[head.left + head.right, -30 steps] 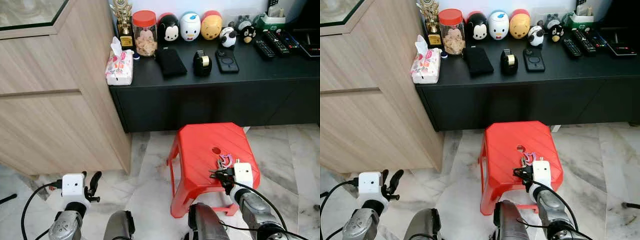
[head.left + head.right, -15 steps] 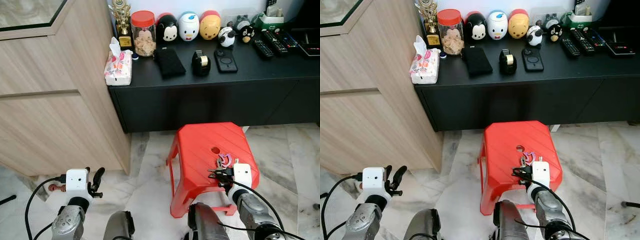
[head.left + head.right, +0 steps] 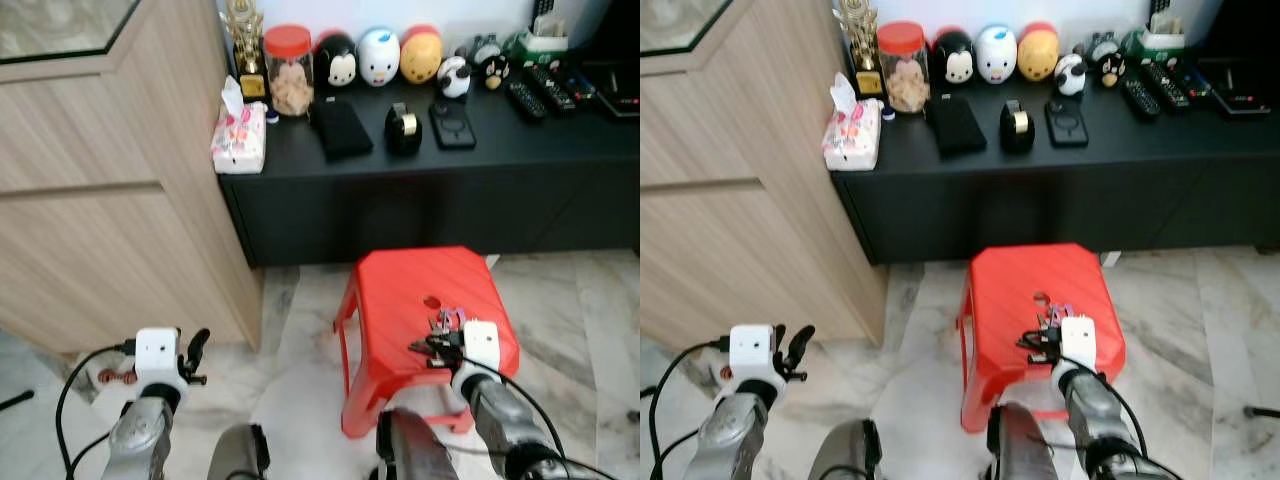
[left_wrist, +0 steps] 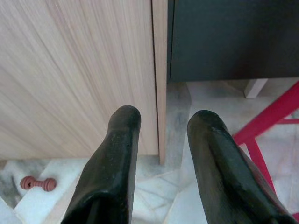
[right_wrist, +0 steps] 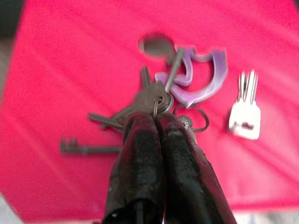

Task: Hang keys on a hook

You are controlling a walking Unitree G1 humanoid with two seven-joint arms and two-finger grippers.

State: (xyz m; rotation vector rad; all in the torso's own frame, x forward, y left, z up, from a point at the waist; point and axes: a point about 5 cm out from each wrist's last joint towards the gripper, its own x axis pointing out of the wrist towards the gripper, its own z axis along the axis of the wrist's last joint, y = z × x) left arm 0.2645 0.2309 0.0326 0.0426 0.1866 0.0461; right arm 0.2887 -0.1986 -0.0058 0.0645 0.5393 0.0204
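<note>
On the red stool (image 3: 425, 290), the right gripper (image 5: 156, 122) pinches the keys (image 5: 154, 100); lifting straight up should keep the ring secure. The left gripper (image 4: 161, 126) hangs open.

In the right wrist view the keys (image 5: 154, 105) are blurred, and the closed fingers (image 5: 140, 154) cover where the bunch is gripped. At the lower right of the left eye view the stool (image 3: 400, 290) is partly behind the right gripper (image 3: 425, 348), its far left leg in view. The remotes (image 3: 545, 88) at the upper right lie wholly within the frame.
</note>
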